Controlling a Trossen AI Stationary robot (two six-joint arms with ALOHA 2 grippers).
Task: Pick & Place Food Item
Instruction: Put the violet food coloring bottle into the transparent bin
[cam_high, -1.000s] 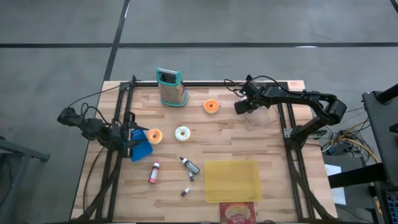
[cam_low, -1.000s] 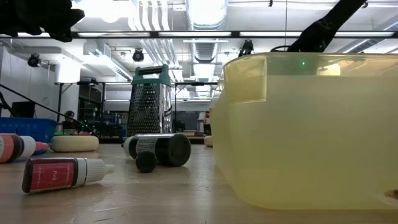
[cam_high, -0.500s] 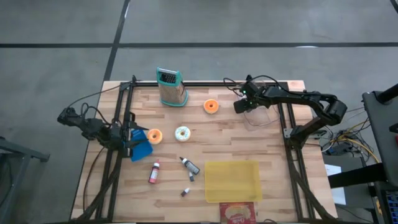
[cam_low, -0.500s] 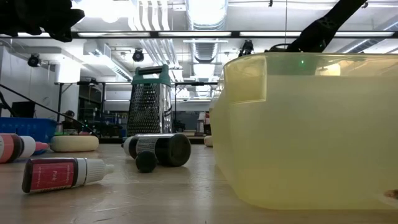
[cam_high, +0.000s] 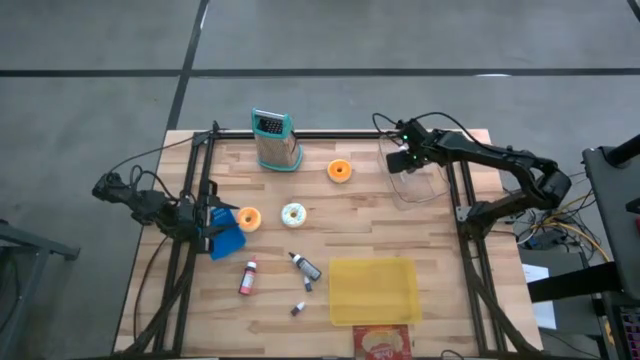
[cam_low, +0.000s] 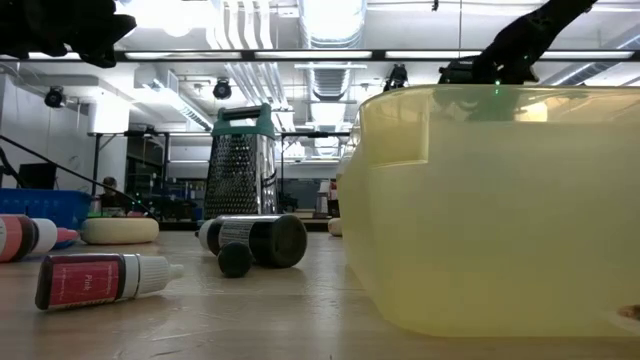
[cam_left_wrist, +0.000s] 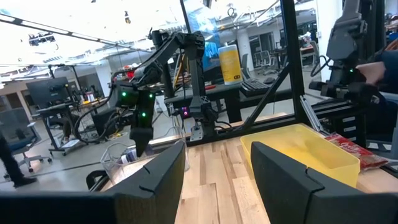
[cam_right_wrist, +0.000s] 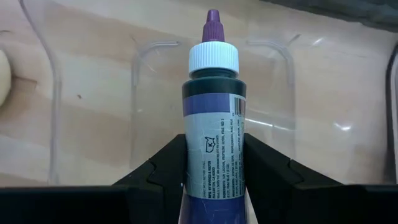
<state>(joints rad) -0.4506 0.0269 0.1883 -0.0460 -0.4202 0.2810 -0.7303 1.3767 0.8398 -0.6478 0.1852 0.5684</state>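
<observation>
My right gripper (cam_high: 404, 158) is shut on a dark purple squeeze bottle (cam_right_wrist: 213, 118) with a white cap and purple tip. It holds the bottle over a clear plastic container (cam_high: 418, 182) at the table's far right; the container's rim also shows in the right wrist view (cam_right_wrist: 144, 48). An orange donut (cam_high: 340, 171) lies to the left of the container. A white-iced donut (cam_high: 293, 213) and another orange donut (cam_high: 248, 219) lie mid-table. My left gripper (cam_left_wrist: 214, 167) is open and empty at the table's left edge (cam_high: 205, 222). My right gripper pinches the bottle's labelled body (cam_right_wrist: 214, 158) between its two fingers, one on each side. The fingers point down from above and lie across the bottle. The bottle is lifted clear, roughly level, above the clear container.
A metal grater (cam_high: 274, 142) stands at the far edge. A yellow tub (cam_high: 373, 290) sits near the front right, with a red packet (cam_high: 382, 342) at the near edge. Three small bottles (cam_high: 247, 277) (cam_high: 305, 266) (cam_high: 298, 308) lie left of the tub. A blue piece (cam_high: 228, 240) lies by my left gripper.
My right gripper has moved toward the table's right and far edge with the bottle, and has risen over the clear container. Nothing else has moved.
</observation>
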